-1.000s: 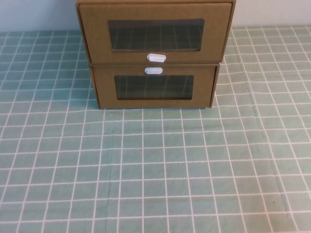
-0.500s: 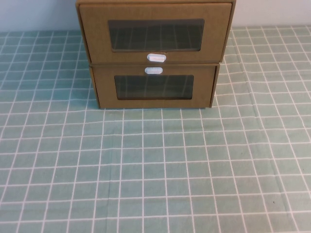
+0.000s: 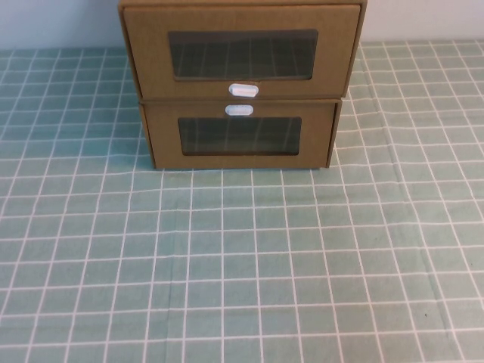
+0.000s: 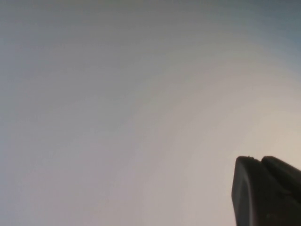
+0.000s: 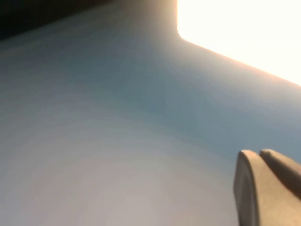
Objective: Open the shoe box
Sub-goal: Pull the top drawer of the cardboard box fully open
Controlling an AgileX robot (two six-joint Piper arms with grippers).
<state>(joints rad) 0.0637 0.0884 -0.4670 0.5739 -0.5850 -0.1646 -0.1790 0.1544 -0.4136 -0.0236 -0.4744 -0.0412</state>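
Note:
Two brown cardboard shoe boxes stand stacked at the back middle of the table in the high view. The upper box (image 3: 148, 53) and the lower box (image 3: 162, 134) each have a dark window in a closed front flap. A small white pull tab (image 3: 243, 90) sits on the upper front, another white tab (image 3: 239, 110) on the lower. Neither arm shows in the high view. My left gripper (image 4: 260, 159) appears only in its wrist view, shut and empty, facing a blank pale surface. My right gripper (image 5: 257, 153) is likewise shut on nothing, facing a blank surface.
A green tablecloth (image 3: 242, 265) with a white grid covers the table in front of and beside the boxes. A pale wall (image 3: 53, 23) rises behind them. A bright light patch (image 5: 244, 28) shows in the right wrist view.

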